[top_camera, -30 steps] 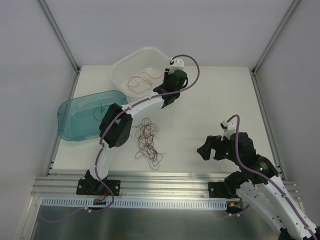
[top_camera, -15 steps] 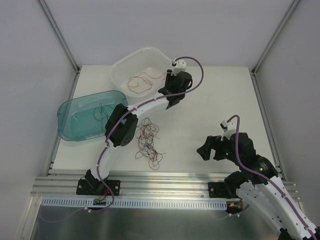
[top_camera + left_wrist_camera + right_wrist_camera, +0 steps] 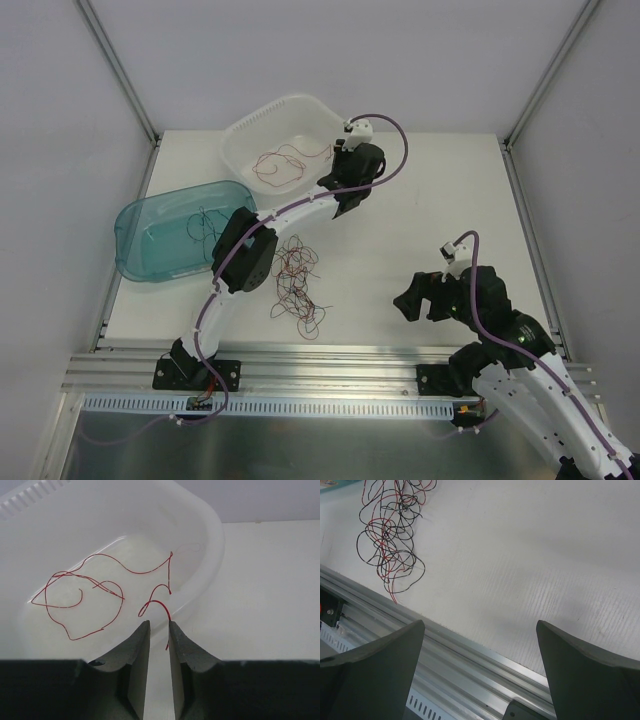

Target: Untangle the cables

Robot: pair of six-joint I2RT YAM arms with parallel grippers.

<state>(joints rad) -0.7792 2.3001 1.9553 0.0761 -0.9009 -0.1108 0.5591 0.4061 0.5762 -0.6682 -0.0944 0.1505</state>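
Left gripper point(image 3: 159, 625), narrowly parted around a thin red wire point(image 3: 156, 601)'s end, is hovering beside the white plastic basket point(image 3: 215, 545); right gripper point(image 3: 480, 625) is gaping empty.

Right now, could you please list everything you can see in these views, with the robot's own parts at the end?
table: one, white, under everything
rail: one, silver, along the table's near edge
clear bin: one, translucent white, far side of the table
teal bin: one, translucent teal, left side
red wire: one loose strand, in the clear bin, one end by the left gripper
black wire: thin strands, count unclear, in the teal bin
tangle of cables: one clump, red and black, table centre
purple cables: one per arm
left gripper: black, jaws narrowly apart, at the clear bin
right gripper: black, wide open, empty
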